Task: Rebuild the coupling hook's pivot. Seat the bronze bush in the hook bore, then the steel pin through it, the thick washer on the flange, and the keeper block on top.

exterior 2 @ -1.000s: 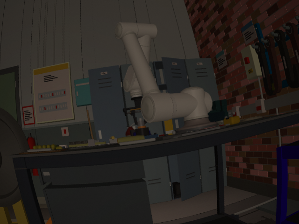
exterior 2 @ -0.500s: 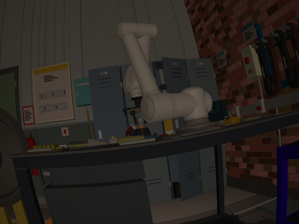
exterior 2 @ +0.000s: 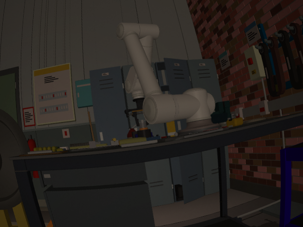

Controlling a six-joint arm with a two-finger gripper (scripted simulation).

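Note:
The steel pin (exterior 2: 142, 123) stands upright in the bronze bush (exterior 2: 143, 128), whose orange rim shows above the dark round hook body (exterior 2: 144, 133) on the bench, left of the arm's base. My gripper (exterior 2: 140, 121) points straight down over the hook and has its fingers spread wide above the steel pin. The arm's big forearm link hides the right side of the gripper. I cannot make out the thick washer or the keeper block in the dim light.
A pale flat tray (exterior 2: 133, 141) lies in front of the hook, and a red object (exterior 2: 131, 133) sits just left of it. Small yellow parts (exterior 2: 46, 148) line the bench's left end. A dark green box (exterior 2: 220, 112) and a yellow part (exterior 2: 235, 121) sit right of the base.

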